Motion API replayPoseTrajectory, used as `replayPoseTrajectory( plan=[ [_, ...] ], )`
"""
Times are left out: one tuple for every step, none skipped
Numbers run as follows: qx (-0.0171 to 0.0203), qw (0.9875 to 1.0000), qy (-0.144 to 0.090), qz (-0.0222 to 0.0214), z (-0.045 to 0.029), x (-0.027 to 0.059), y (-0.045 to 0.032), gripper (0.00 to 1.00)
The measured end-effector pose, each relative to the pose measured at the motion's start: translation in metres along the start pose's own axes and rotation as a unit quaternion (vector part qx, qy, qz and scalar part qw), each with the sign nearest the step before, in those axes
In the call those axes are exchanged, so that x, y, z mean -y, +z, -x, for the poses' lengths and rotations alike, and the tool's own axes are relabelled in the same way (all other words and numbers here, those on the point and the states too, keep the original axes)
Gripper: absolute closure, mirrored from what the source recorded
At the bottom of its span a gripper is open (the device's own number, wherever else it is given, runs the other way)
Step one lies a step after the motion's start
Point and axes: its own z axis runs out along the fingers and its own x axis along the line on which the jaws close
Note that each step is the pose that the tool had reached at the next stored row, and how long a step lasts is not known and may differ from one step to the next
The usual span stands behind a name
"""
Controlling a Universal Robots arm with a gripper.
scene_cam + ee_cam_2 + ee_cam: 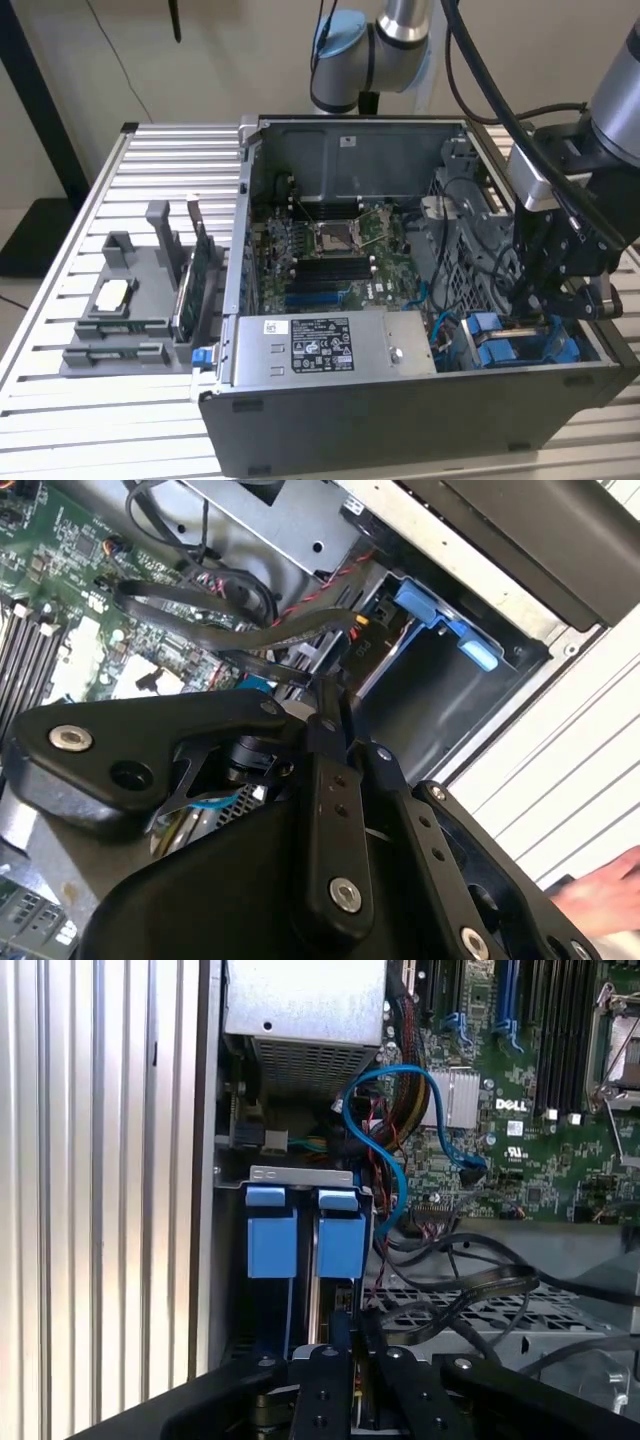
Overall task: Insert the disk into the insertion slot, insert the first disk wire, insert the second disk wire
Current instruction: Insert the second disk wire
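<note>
Exterior view first: my gripper (548, 300) hangs low inside the open case (400, 420), at the corner on the exterior view's right, just above the blue carriers (505, 340) in the drive bay. The case lies on its side on the slatted tabletop (60, 400), with the motherboard (335, 255) facing up and the grey power supply (325, 345) along the near wall. On the exterior view's left of the case, a grey fixture (125, 320) holds loose parts.

Second wrist view: my gripper's black links (335, 810) block most of the picture, and I cannot tell how far the fingers stand apart or whether they have hold of anything. Beyond them black cables (230, 630) loop over the motherboard (60, 630), and a blue carrier tab (450, 625) sticks out of the bay at the case edge. A person's hand (605, 885) shows at the picture's corner, over the tabletop.

First wrist view: two blue carrier tabs (305, 1235) sit side by side in the bay, so the disk (340, 1240) appears seated in its slot, just ahead of my gripper (345, 1360). A blue cable (400, 1130) curves from the bay area to the motherboard (520, 1110), and black cables (470, 1280) lie over a perforated plate (500, 1310) beside the bay.
</note>
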Motion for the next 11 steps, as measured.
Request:
replayPoseTrajectory(
  plan=[
    [0.0001,1.0,0.0,0.0,-0.0001,0.0001,0.0002,0.84],
    [0.0002,1.0,0.0,0.0,-0.0002,0.0003,0.0005,0.84],
    [0.0005,1.0,0.0,0.0,-0.0003,0.0007,0.0009,0.84],
    [0.0007,1.0,0.0,-0.0001,-0.0005,0.0012,0.0013,0.84],
    [0.0008,1.0,0.0,-0.0001,-0.0006,0.0015,0.0015,0.84],
    [0.001,1.0,0.0,-0.0001,-0.0008,0.002,0.0018,0.84],
    [0.0011,1.0,0.0,-0.0001,-0.0009,0.0023,0.0021,0.84],
    [0.001,1.0,0.0,-0.0001,-0.001,0.0023,0.0023,0.84],
    [0.001,1.0,0.0,-0.0001,-0.0011,0.0024,0.0026,0.84],
    [0.0011,1.0,0.0,-0.0001,-0.0011,0.0024,0.0029,0.84],
    [0.0013,1.0,0.0,-0.0001,-0.0012,0.0024,0.0032,0.84]
  ],
)
